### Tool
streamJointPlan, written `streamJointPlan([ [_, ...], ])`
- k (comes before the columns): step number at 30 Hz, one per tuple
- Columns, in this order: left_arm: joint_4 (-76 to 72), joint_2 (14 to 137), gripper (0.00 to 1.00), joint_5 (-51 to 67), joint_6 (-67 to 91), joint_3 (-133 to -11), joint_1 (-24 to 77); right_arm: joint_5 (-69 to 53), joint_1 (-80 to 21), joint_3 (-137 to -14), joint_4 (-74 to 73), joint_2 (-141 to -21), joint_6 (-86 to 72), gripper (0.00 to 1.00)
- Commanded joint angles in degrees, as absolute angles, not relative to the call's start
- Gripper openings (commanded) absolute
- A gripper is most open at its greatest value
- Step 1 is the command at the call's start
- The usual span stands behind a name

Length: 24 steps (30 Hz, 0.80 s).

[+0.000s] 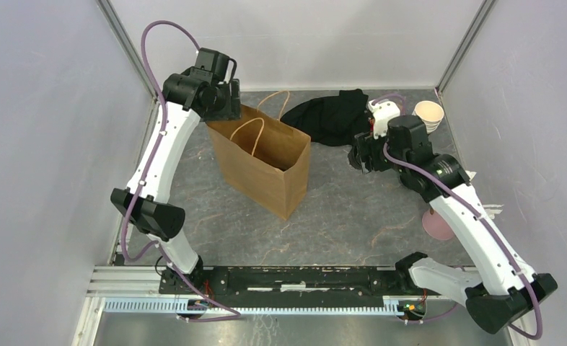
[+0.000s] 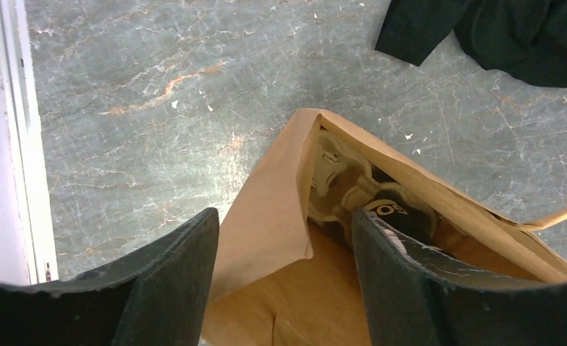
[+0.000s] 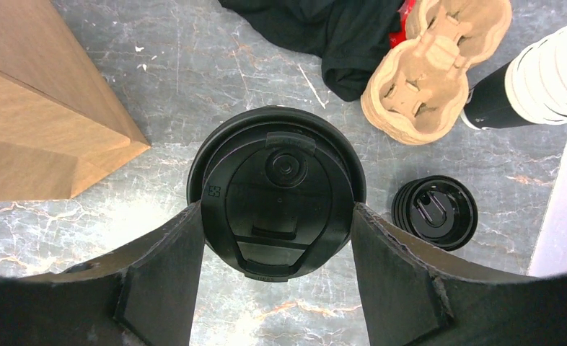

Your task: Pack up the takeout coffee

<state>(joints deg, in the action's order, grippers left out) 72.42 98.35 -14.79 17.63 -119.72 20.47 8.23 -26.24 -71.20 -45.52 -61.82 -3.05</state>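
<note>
**A:** Which step is this?

**B:** Getting a coffee over to the bag, I'd say. The right gripper [image 3: 277, 223] is clamped on a lidded cup [image 3: 280, 155], with one finger against each side of the lid. I cannot tell whether the cup is off the table.

**A:** And the other coffee?

**B:** Already packed. Just ahead of the left gripper [image 2: 284, 238], down inside the bag [image 1: 266, 162], a second lidded cup [image 2: 392, 213] sits in a cardboard tray [image 2: 335, 180].

**A:** What is the left gripper doing?

**B:** Its fingers are spread and straddle the bag's corner, one outside and one over the mouth. The paper runs between them, and neither finger visibly presses it. Closing there would probably hold the mouth open.

**A:** And the next move?

**B:** The bag stands ahead and to the left of the right gripper, well apart. The cup needs to rise above the rim, cross over, then go straight down into the tray pocket that looks empty beside the packed cup. It should stay upright and clear of the paper handles, since the mouth looks narrow.
</note>
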Motion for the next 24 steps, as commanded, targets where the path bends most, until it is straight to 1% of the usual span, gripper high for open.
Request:
streamJointPlan([
  [1, 70.00, 98.54, 0.71, -13.13, 14.33, -118.18, 20.39, 8.47, -26.52, -73.67, -43.34, -59.27, -1.93, 0.00],
  [4, 68.79, 99.06, 0.63, -13.46, 14.24, -117.74, 20.39, 5.06, -26.53, -73.34, -41.84, -58.84, -0.56, 0.00],
  [8, 67.79, 99.96, 0.50, -13.67, 14.19, -118.38, 20.36, 3.47, -26.50, -72.84, -39.66, -57.49, -0.47, 0.00],
  [11, 67.90, 100.32, 0.45, -13.96, 13.92, -119.27, 20.32, 3.41, -26.47, -73.66, -38.91, -57.02, 1.16, 0.00],
  [13, 68.28, 100.36, 0.46, -14.25, 13.74, -119.67, 20.36, 3.59, -26.53, -74.38, -39.00, -57.12, 1.58, 0.00],
  [14, 68.55, 100.37, 0.48, -14.50, 13.59, -119.84, 20.30, 3.71, -26.50, -74.68, -39.11, -57.34, 1.73, 0.00],
  [17, 69.96, 100.24, 0.59, -16.25, 14.01, -119.93, 20.28, 3.70, -26.50, -74.95, -39.54, -58.15, 1.80, 0.00],
  [19, 70.06, 99.91, 0.63, -16.15, 14.50, -119.89, 20.07, 3.36, -26.46, -74.88, -39.42, -58.64, 1.61, 0.00],
  [21, 69.16, 99.80, 0.65, -14.15, 14.27, -119.71, 19.75, 2.70, -26.45, -74.93, -39.24, -59.13, 1.38, 0.00],
  [24, 68.99, 100.53, 0.61, -12.00, 14.55, -120.44, 19.34, 1.39, -26.52, -75.33, -38.87, -60.13, 1.43, 0.00],
])
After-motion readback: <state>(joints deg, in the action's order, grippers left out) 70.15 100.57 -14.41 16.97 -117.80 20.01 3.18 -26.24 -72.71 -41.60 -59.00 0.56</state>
